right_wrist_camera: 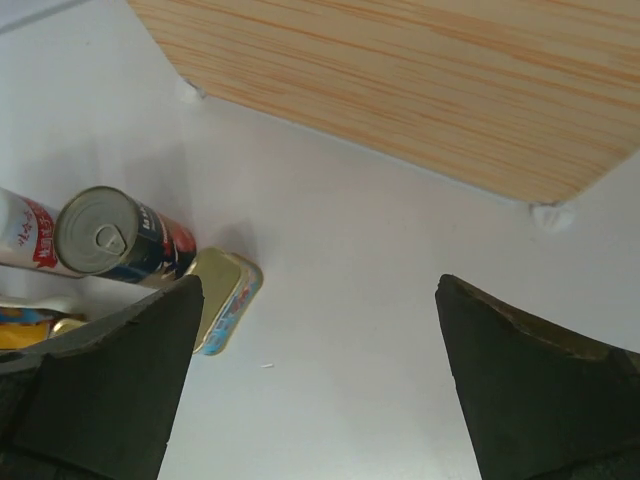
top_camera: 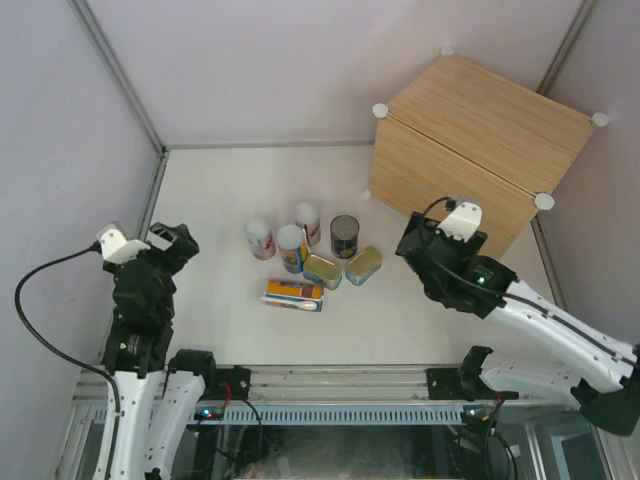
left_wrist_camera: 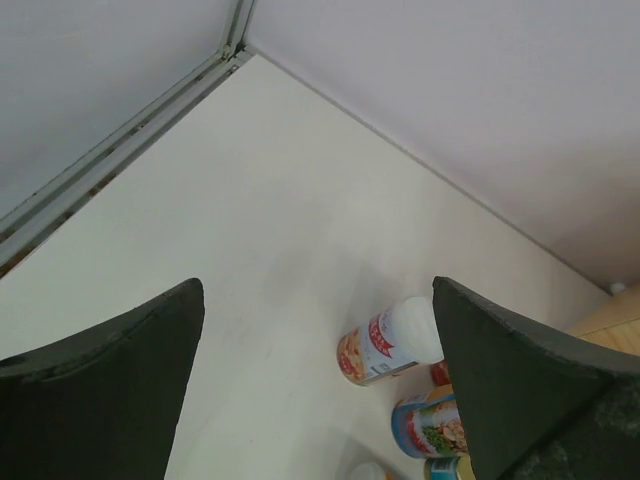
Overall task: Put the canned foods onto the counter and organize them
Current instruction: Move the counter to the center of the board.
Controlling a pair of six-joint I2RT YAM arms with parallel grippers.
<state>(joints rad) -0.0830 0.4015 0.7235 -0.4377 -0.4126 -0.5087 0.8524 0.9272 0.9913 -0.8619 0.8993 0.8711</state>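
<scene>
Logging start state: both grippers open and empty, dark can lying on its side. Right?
No. The top view shows the dark can standing upright; its round lid faces up. The left gripper and right gripper are open and empty.

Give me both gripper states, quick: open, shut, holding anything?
Left gripper: open, holding nothing.
Right gripper: open, holding nothing.

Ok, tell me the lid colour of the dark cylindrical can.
Silvery metal, ring pull; the dark cylindrical can shows best in right wrist view.
</scene>
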